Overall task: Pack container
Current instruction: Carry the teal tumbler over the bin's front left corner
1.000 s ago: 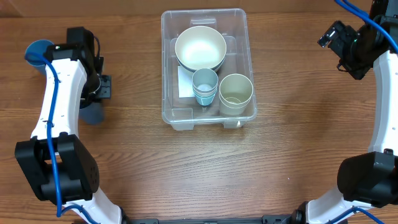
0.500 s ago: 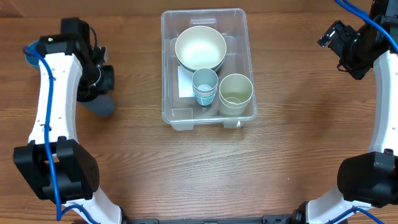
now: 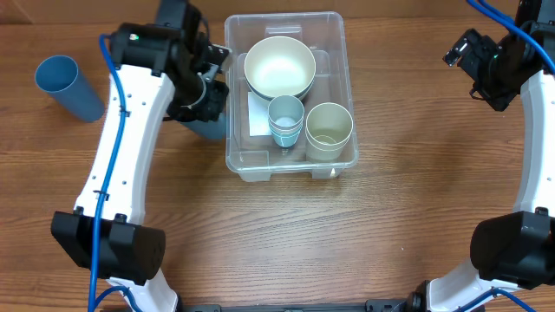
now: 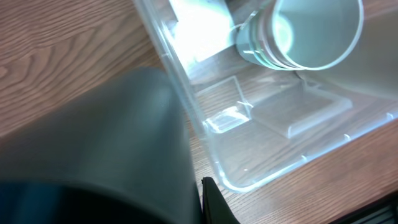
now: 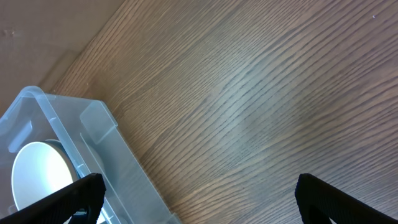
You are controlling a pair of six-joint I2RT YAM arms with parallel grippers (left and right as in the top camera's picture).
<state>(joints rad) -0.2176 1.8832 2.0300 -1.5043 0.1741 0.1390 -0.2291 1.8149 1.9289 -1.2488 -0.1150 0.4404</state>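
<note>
Container (image 3: 251,165) at mid-counter (image 3: 260,234), open top up, long axis running near to far. Cream cup (image 3: 329,130) and stacked pale-blue cups (image 3: 286,120) at near end, white bowl (image 3: 279,68) beyond. Left end effector (image 3: 205,106) clamped on grey cup (image 3: 206,128), just beside container's left wall. Right end effector (image 3: 464,50) spread wide, empty, far right.
</note>
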